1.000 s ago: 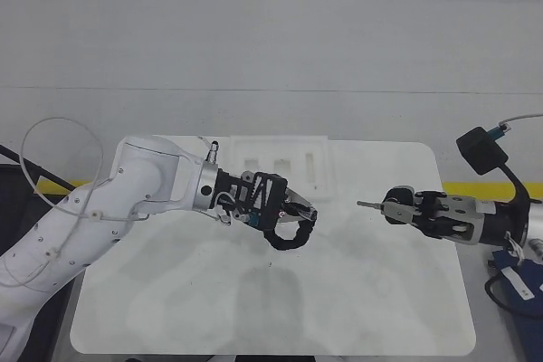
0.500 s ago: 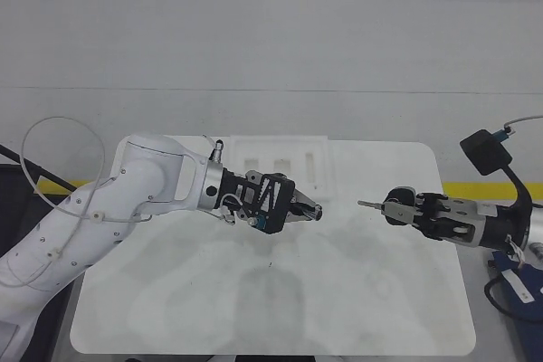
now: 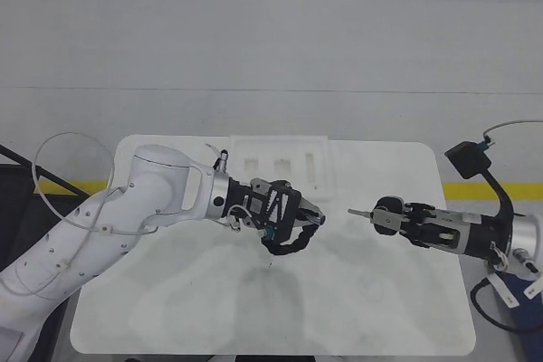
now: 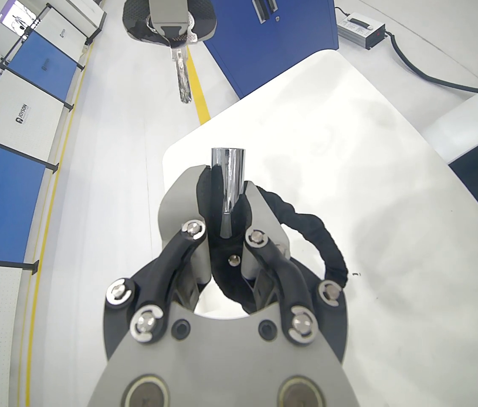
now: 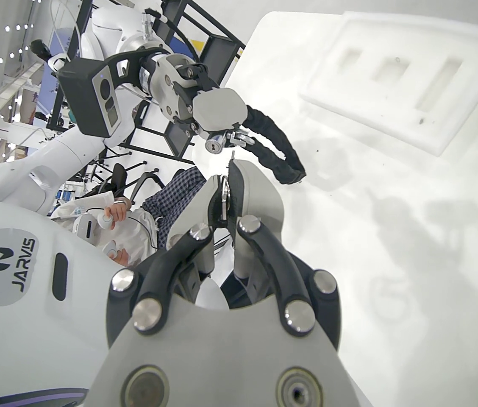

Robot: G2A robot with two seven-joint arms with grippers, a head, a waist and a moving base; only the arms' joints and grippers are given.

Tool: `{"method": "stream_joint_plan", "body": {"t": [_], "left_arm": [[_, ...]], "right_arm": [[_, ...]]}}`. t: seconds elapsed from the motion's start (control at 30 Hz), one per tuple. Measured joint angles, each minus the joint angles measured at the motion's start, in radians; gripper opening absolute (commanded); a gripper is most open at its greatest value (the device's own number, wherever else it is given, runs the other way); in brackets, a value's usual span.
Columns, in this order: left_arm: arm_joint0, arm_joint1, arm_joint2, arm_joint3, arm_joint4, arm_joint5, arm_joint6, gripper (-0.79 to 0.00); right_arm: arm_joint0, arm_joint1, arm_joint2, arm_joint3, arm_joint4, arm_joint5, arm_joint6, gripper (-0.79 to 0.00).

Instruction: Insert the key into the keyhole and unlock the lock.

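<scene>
Jaws closed on each side: left gripper (image 3: 309,217) on lock (image 4: 228,171), right gripper (image 3: 387,217) on key (image 4: 181,76). Lock and key are held above table (image 3: 253,308), keyhole (image 5: 212,146) faced toward key, well apart. 2 grasps judged done; aligning, insertion, unlocking not yet done.

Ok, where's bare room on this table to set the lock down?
Bare: the near half of the white table, and its far right corner beside the white foam tray. Crowded: the middle, where the left gripper holds a black cable lock facing the silver key in the right gripper.
</scene>
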State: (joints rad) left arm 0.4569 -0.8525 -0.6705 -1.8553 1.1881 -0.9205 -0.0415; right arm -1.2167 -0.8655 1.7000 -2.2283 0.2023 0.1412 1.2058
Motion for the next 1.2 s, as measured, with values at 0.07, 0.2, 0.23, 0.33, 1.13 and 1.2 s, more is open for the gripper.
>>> {"method": "stream_joint_plan", "body": {"t": [0.07,0.2,0.23,0.33,1.13,1.2], "left_arm": [[0.006,-0.004,-0.001,-0.003,0.005,0.01,0.001,-0.785],[0.018,-0.013,0.001,-0.009,0.018,0.025,0.003,-0.785],[0.021,-0.015,0.001,-0.009,0.023,0.027,0.004,-0.785],[0.026,-0.02,-0.001,-0.006,0.03,0.028,0.004,-0.785],[0.116,-0.042,-0.054,0.052,0.249,0.082,0.262,-0.785],[0.121,-0.043,-0.058,0.056,0.259,0.08,0.275,-0.785]], "right_arm": [[-0.01,0.001,-0.001,-0.006,0.005,0.027,-0.009,-0.785],[-0.023,0.003,-0.014,-0.017,0.009,0.058,-0.025,-0.785],[-0.026,0.004,-0.017,-0.02,0.011,0.062,-0.029,-0.785],[-0.03,0.006,-0.027,-0.025,0.017,0.064,-0.027,-0.785],[-0.038,0.016,-0.082,-0.086,0.095,0.21,-0.099,-0.785],[-0.041,0.017,-0.086,-0.091,0.086,0.211,-0.113,-0.785]]}}
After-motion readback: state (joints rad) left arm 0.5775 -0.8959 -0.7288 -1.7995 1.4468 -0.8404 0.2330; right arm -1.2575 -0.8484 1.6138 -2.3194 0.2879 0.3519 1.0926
